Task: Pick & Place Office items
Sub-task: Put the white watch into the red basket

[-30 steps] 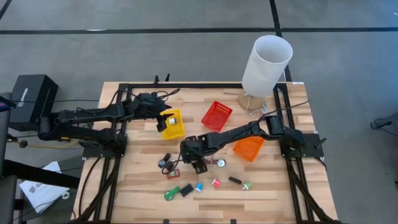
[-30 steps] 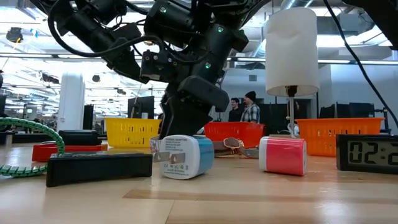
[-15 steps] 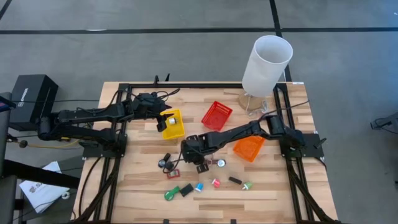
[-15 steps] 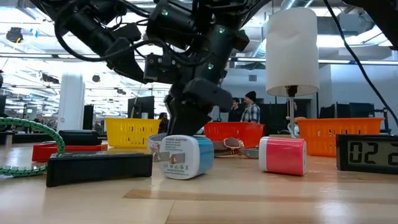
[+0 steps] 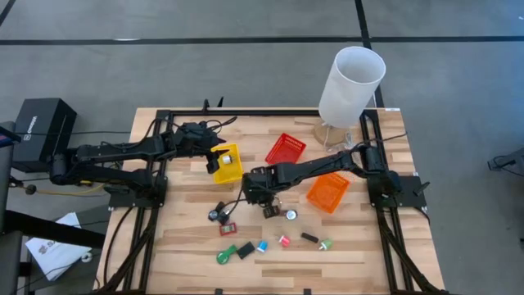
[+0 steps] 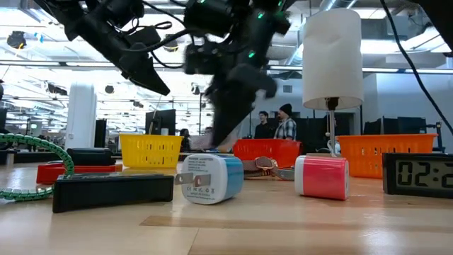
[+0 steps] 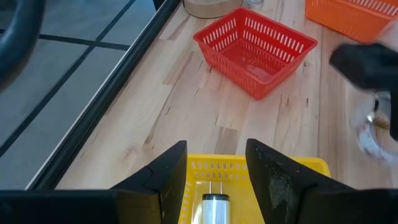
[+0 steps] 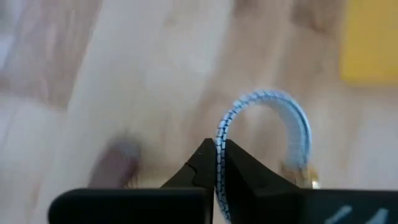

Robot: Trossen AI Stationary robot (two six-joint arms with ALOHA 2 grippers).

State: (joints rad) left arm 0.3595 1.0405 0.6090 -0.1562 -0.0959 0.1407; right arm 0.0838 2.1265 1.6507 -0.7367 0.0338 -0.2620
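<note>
Right wrist view: looped cord point(image 8: 264, 118) in gripper point(image 8: 217, 163).

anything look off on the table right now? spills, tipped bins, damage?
Nothing stands out. The yellow bin, red bin and orange bin sit upright, small items loose on the wood. The right pincer is shut on a blue-white cord loop; the left pincer hovers open over the yellow bin.

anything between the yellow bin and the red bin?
Bare wood between the yellow bin and red bin in the high view; the left wrist view agrees.
</note>
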